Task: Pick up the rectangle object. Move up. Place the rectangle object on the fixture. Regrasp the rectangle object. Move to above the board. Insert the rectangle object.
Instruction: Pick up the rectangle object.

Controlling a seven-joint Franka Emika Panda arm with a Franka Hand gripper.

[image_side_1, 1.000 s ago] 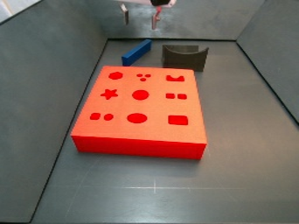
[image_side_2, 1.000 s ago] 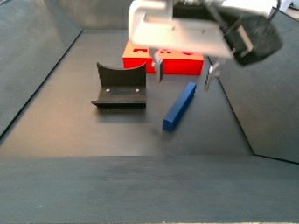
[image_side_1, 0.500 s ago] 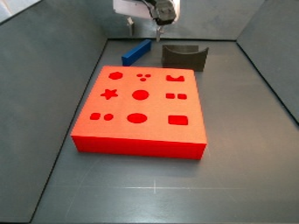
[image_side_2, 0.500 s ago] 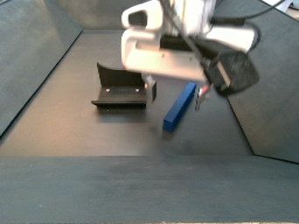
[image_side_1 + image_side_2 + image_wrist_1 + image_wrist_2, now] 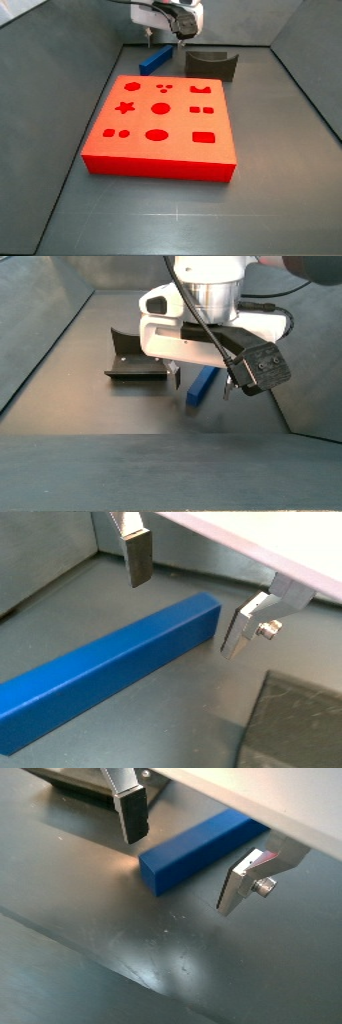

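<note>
- Hovering low over the dark grey floor (image 5: 80, 963), the claw (image 5: 187, 597) has its two flat silver fingers with dark pads (image 5: 131, 815) spread wide apart, with nothing gripped between them
- The long, slim blue bar of rectangular cross-section (image 5: 107, 677) lies flat on the floor; in both wrist views one end of it (image 5: 201, 850) sits in the gap between the fingers, touching neither
- In a side view the claw (image 5: 201, 384) hangs in front of the blue bar (image 5: 205, 384), hiding its far end
- The small dark grey block with a scooped notch (image 5: 135, 355) stands near the bar, apart from it
- The large flat red-orange board with shaped holes (image 5: 163, 125) lies on the floor, near the blue bar (image 5: 156, 59) and the grey block (image 5: 211, 64)
</note>
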